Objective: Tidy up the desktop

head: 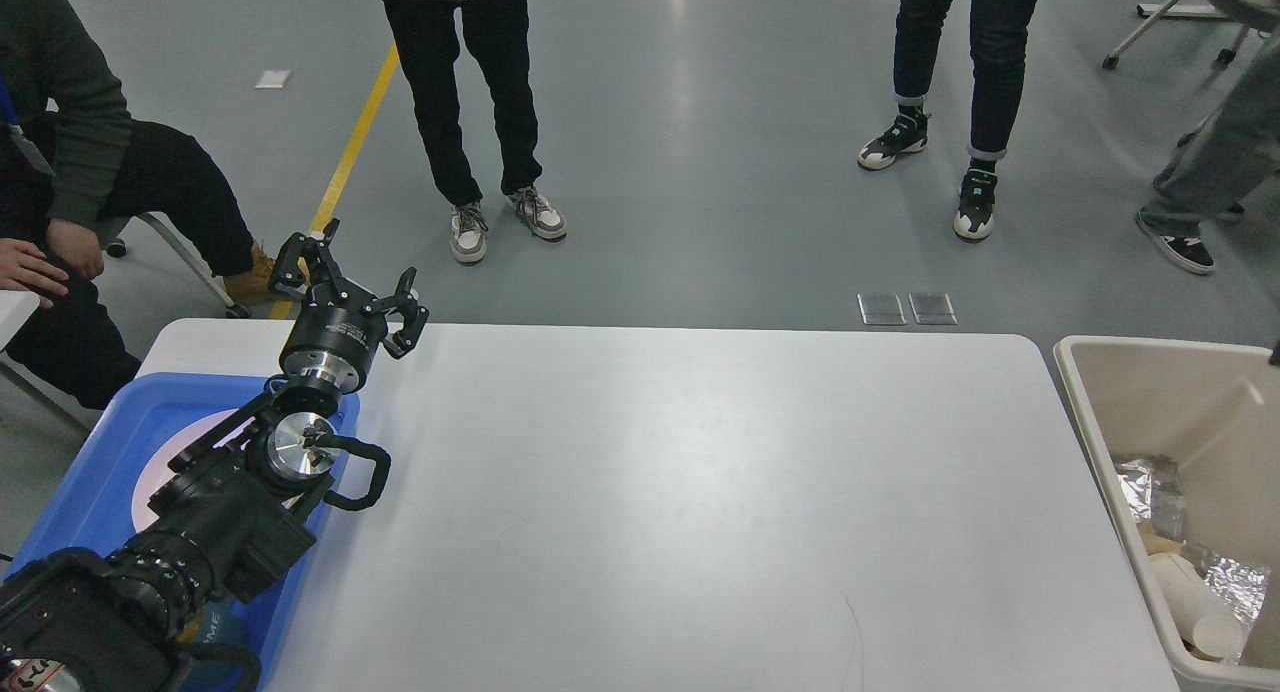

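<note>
1. Currently, the left tool (350,277) is held raised over the far left corner of the worktop (680,492), fingers spread apart, nothing between them. Parked, by the look of it, not working.
2. The right tool is not seen in the head view; its state cannot be told.
3. The worktop, the task's own thing, stretches to the right of the left tool and toward the robot from it. No loose item is seen on the visible surface; only faint scuffs and a thin dark mark near the near edge.
4. A blue tray (110,442) sits below and to the left of the left tool, on the worktop's left end. A pale round disc (165,472) lies in it, mostly covered by the arm. Likely kept there as the spot for reusable items.
5. A beige bin (1150,362) stands well apart from the left tool, off the worktop's right end, just beside its edge. Crumpled foil (1150,487) and a white paper cup (1195,602) lie inside. Placement reads as a waste drop within the right arm's reach.
6. Judgement: sorting looks finished or nearly so, as items are seen only in the tray and bin.
7. People's legs (470,112) are seen on the floor beyond the left tool, clear of the worktop.
8. Risk: minimal; the left arm overhangs the tray, so any retract should be lifted clear of its rim.
</note>
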Controlling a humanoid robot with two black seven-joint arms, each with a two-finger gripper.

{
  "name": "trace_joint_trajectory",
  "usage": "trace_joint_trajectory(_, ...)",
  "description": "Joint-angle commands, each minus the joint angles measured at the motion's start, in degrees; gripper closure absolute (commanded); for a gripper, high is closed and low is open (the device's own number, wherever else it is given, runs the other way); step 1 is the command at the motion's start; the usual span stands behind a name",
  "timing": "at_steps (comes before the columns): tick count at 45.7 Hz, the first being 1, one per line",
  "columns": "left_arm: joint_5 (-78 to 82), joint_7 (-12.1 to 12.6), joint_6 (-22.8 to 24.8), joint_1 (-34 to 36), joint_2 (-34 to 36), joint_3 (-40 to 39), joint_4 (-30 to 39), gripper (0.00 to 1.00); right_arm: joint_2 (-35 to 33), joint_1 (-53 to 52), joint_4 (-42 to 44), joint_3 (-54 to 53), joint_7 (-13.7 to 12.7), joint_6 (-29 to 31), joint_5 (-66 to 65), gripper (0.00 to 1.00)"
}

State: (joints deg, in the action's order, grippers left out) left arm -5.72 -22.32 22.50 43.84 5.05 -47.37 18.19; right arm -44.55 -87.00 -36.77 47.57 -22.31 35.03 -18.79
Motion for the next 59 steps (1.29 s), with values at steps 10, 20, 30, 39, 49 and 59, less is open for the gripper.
trace_joint_trajectory(10,0.0,0.0,0.0,-0.1,0.0,0.0,0.0,0.04,-0.4,-9.0,1.1,-17.9,-0.1,8.0,13.1,0.00)
trace_joint_trajectory(20,0.0,0.0,0.0,0.0,0.0,0.0,0.0,0.04,4.7,-5.4,2.4,-36.2,0.0,7.4,13.2,0.00)
trace_joint_trajectory(30,0.0,0.0,0.0,0.0,0.0,0.0,0.0,0.04,11.2,0.1,5.0,-47.7,0.2,6.3,14.0,0.00)
trace_joint_trajectory(39,0.0,0.0,0.0,0.0,0.0,0.0,0.0,0.04,16.1,4.3,6.7,-53.3,0.4,4.5,14.0,0.00)
trace_joint_trajectory(49,0.0,0.0,0.0,0.0,0.0,0.0,0.0,0.04,22.7,12.6,10.7,-64.4,0.6,-0.1,14.1,0.00)
trace_joint_trajectory(59,0.0,0.0,0.0,0.0,0.0,0.0,0.0,0.04,25.6,18.0,11.2,-70.2,0.7,-2.2,14.1,0.00)
